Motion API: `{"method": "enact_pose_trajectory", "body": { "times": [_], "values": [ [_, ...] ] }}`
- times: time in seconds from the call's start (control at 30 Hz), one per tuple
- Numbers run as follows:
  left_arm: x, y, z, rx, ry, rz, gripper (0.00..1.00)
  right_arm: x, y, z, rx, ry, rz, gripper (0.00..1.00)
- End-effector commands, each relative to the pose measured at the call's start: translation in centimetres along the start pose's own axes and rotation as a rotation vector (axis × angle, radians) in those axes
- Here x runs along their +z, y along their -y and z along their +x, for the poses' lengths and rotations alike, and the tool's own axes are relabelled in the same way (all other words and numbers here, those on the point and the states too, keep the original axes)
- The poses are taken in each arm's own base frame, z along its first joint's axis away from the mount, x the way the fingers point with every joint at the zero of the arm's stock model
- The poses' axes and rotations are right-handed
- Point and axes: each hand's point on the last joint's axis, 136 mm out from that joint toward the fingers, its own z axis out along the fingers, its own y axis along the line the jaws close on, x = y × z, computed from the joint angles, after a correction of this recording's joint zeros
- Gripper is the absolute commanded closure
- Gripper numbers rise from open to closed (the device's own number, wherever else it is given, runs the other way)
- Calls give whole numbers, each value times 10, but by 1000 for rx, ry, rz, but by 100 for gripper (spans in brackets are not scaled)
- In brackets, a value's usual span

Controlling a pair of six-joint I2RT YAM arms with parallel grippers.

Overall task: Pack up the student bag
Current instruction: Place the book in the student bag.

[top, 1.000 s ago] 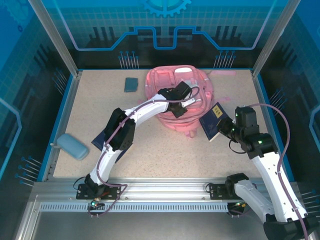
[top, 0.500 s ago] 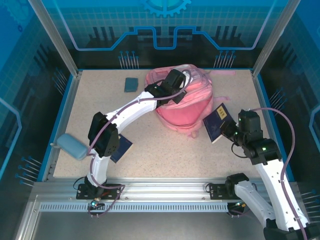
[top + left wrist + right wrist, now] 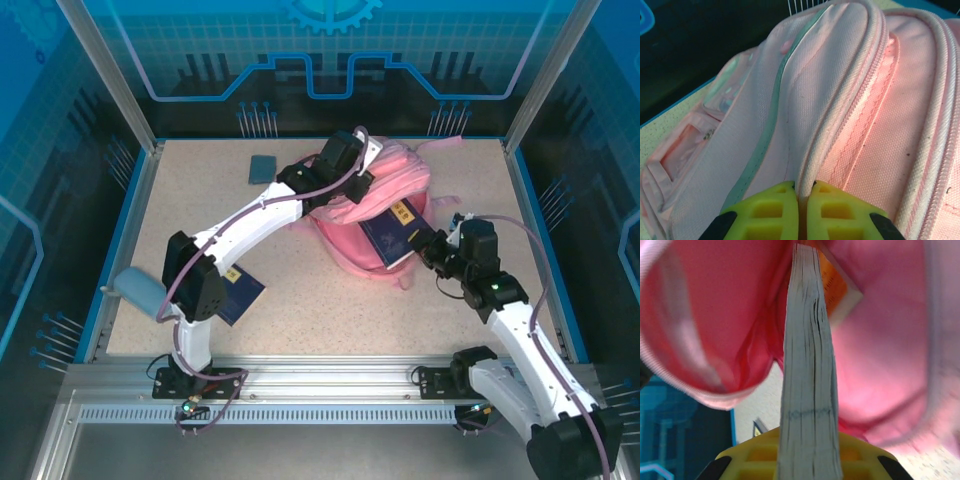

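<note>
Since a second ago, the left arm has hauled the bag's top edge up and toward the far side. The right arm has swung its book in from beside the bag to the mouth.

Pale blue case (image 3: pixel 140 290) lies at the left edge of the surface (image 3: pixel 200 210), a flat blue booklet (image 3: pixel 240 292) just beside it, and a small teal pad (image 3: pixel 262 167) near the far edge. All three are unpacked.

Left hand (image 3: pixel 802 192) is pinched tight on a piped seam of the student bag (image 3: pixel 400 175), probably to hold the opening up. The bag sits centre-far on the surface.

Right hand (image 3: pixel 809 450) is clamped on a dark blue book (image 3: pixel 393 228), its far end between pink fabric. It goes in thin edge first, I judge, so it slips in cleanly.
</note>
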Motion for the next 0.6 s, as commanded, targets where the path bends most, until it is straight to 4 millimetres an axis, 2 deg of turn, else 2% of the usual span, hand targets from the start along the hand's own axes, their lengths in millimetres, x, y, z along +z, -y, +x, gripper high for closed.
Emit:
{"method": "enact_pose_trajectory", "body": {
  "times": [0.0, 0.07, 0.2, 0.33, 0.47, 0.57],
  "values": [
    [-50, 10, -61, -55, 203, 64, 100, 7, -34, -26, 22, 94, -170, 96],
    [-49, 10, -60, -55, 200, 62, 100, 18, -33, -30, 28, 109, -174, 95],
    [-45, 10, -58, -59, 193, 57, 100, 52, -26, -35, 50, 103, -153, 95],
    [-44, 9, -58, -63, 193, 51, 100, 83, -32, -37, 48, 98, -144, 97],
    [-43, 8, -59, -72, 190, 49, 100, 122, -18, -34, 36, 134, -47, 97],
    [-44, 8, -58, -73, 187, 49, 100, 142, -11, -36, 63, 157, -44, 97]
  ]
}}
